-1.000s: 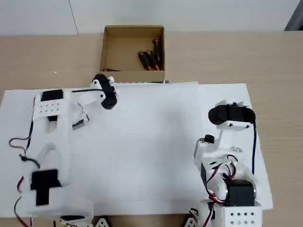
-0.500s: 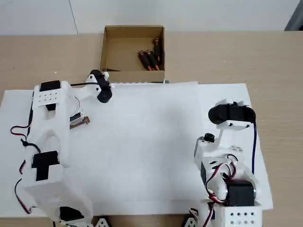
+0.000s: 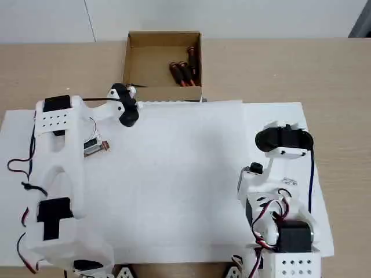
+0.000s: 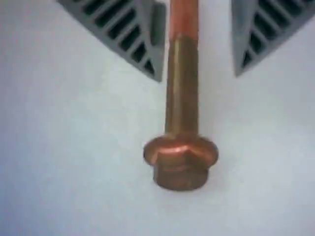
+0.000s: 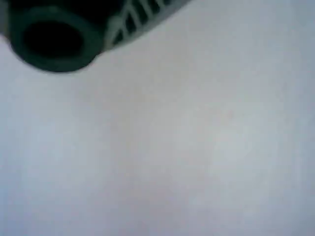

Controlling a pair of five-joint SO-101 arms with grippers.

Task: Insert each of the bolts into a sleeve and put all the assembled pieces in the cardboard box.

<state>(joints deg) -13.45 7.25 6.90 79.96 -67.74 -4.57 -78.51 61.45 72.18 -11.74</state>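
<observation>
A copper bolt (image 4: 181,157) lies on the white mat, its hex head pointing away from the wrist. My left gripper (image 4: 197,73) is open and straddles the shaft, with a gap at each grey finger. From above, that bolt (image 3: 102,147) sits at the mat's left side under the left gripper (image 3: 93,146). A black hollow sleeve (image 5: 49,42) sits end-on against a grey ribbed finger (image 5: 133,17) of my right gripper, just above the mat. The right arm (image 3: 272,179) is folded at the right. The cardboard box (image 3: 132,63) holds several assembled pieces (image 3: 184,70).
The white foam mat (image 3: 185,174) covers the table's middle, with wide free room between the two arms. The box stands just beyond the mat's far edge. Loose red and black wires (image 3: 23,174) hang by the left arm.
The left arm has swung a little to the left and its black wrist joint has moved toward the box. Its gripper stays over the bolt. The right arm has not moved.
</observation>
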